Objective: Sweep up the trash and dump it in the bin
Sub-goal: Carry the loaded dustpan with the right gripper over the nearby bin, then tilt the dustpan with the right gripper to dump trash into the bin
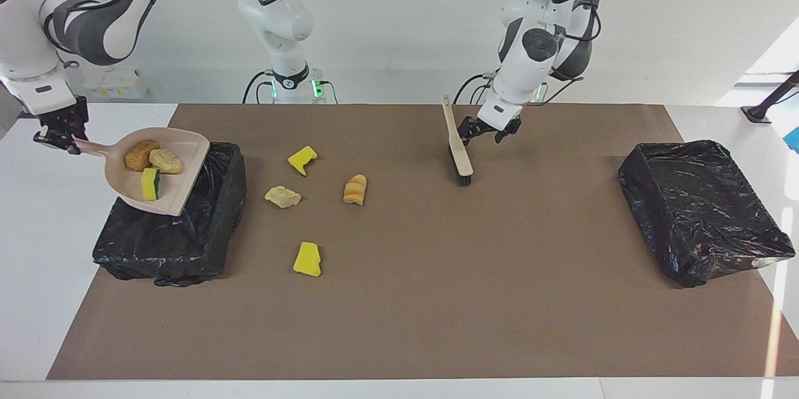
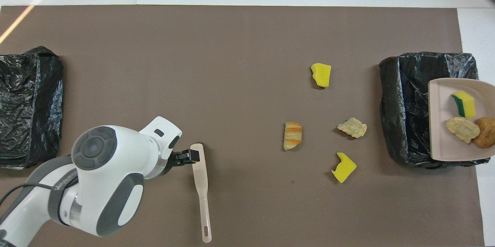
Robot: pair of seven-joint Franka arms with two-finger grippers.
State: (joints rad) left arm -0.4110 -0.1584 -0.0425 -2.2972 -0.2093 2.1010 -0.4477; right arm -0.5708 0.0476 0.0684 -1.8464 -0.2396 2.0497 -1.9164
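My right gripper (image 1: 59, 129) is shut on the handle of a beige dustpan (image 1: 187, 168), held in the air over the black-lined bin (image 1: 187, 243) at the right arm's end. The pan (image 2: 441, 131) carries three pieces of trash: a brown roll (image 1: 140, 154), a pale lump (image 1: 166, 160) and a yellow-green sponge (image 1: 150, 184). Several more trash pieces lie on the mat: two yellow chunks (image 1: 302, 159) (image 1: 308, 259), a beige lump (image 1: 283, 197) and a striped roll (image 1: 354, 190). My left gripper (image 1: 488, 132) is open beside the beige-handled brush (image 1: 459, 155), which rests on its bristles.
A second black-lined bin (image 1: 702, 211) stands at the left arm's end of the brown mat (image 1: 437, 299). White table surface borders the mat on three sides.
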